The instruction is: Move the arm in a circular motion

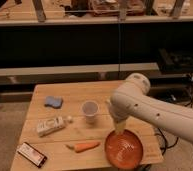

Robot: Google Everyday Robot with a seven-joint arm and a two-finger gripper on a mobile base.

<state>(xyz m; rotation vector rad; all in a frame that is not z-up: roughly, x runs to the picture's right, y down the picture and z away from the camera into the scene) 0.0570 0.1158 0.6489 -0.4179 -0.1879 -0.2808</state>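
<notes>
Arm (155, 112), likely stiff and heavy, is reaching over worktop (75, 92), hand (119, 126) hovering above bowl (125, 150), grip untellable; no grasp needed.

I see my arm (155, 112) reaching in from the right, bent sharply, with the gripper (119, 126) pointing downward at its tip.

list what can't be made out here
Base of the arm: cut off by the right edge of the camera view.
Most of the end effector: only a yellowish tip shows over the far rim of the orange bowl; the arm hides the rest.
Label on the white bottle: too small to read.
What the flat dark packet is: too small to tell.
Right side of the table: hidden behind the arm.
</notes>
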